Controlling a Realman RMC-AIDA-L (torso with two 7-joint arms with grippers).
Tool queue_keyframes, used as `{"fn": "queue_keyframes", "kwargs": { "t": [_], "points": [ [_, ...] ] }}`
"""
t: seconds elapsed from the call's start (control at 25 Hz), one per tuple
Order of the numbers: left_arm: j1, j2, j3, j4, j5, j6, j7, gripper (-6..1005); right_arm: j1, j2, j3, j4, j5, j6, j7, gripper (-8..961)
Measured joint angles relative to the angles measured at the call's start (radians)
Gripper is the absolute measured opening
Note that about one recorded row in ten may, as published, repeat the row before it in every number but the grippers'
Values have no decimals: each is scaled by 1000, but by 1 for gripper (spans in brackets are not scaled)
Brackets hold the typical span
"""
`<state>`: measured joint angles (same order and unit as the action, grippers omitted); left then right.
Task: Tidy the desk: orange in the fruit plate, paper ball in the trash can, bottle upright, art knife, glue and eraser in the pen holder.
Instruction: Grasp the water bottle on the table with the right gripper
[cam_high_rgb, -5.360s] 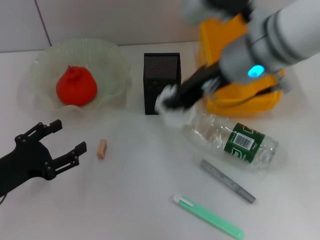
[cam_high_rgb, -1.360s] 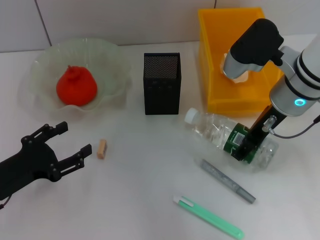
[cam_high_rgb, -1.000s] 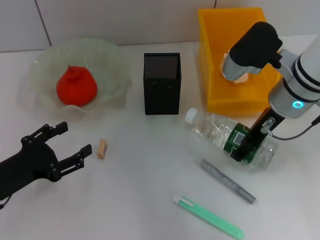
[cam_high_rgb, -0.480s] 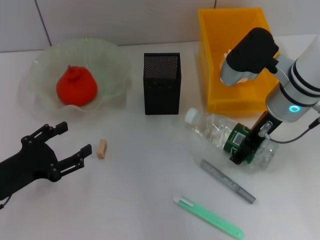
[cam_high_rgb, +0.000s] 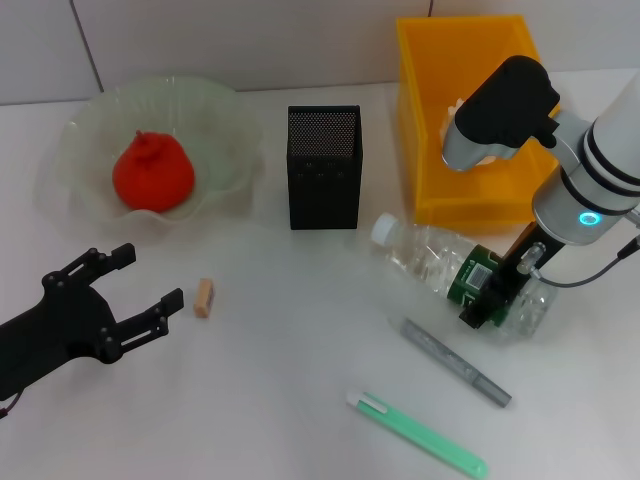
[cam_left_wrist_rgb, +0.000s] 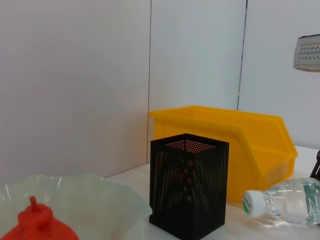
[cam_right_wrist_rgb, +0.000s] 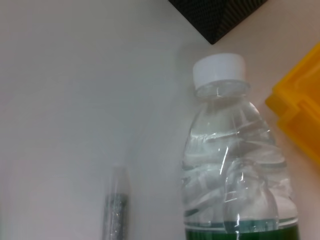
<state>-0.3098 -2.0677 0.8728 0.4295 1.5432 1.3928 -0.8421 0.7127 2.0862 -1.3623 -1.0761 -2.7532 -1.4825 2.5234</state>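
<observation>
The bottle (cam_high_rgb: 462, 275) is seen lying on its side on the white desk (cam_high_rgb: 280, 400), its white cap pointing toward the pen holder (cam_high_rgb: 324, 166) and its green-labelled body just in front of the trash can (cam_high_rgb: 470, 110). The right gripper (cam_high_rgb: 497, 293) is lowered onto the labelled part of the bottle, the right arm reaching down from above the trash can with its forearm angled steeply; dark fingers are seen at the label, but whether they are pressed against it cannot be told. In the right wrist view the bottle's cap and clear shoulder are shown close up.

The left gripper (cam_high_rgb: 125, 285) is held low over the desk's near left side, its fingers (cam_high_rgb: 150, 315) spread apart and holding nothing, with the eraser (cam_high_rgb: 204, 297) lying just beyond their tips.

The orange (cam_high_rgb: 152, 172) is resting in the fruit plate (cam_high_rgb: 215, 110) at the far left. A white crumpled shape, apparently the paper ball (cam_high_rgb: 486, 152), is partly seen inside the trash can behind the arm. No contents can be seen in the pen holder. A grey stick (cam_high_rgb: 456, 362) and a green art knife (cam_high_rgb: 416, 433) are lying on the desk nearer than the bottle.
</observation>
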Motion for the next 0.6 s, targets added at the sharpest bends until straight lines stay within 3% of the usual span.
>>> {"fn": "queue_keyframes", "kwargs": {
  "t": [0.6],
  "points": [
    [-1, 0, 0, 0, 0, 0, 0, 857, 1, -1, -2, 10, 13, -8, -1, 813]
  ]
}}
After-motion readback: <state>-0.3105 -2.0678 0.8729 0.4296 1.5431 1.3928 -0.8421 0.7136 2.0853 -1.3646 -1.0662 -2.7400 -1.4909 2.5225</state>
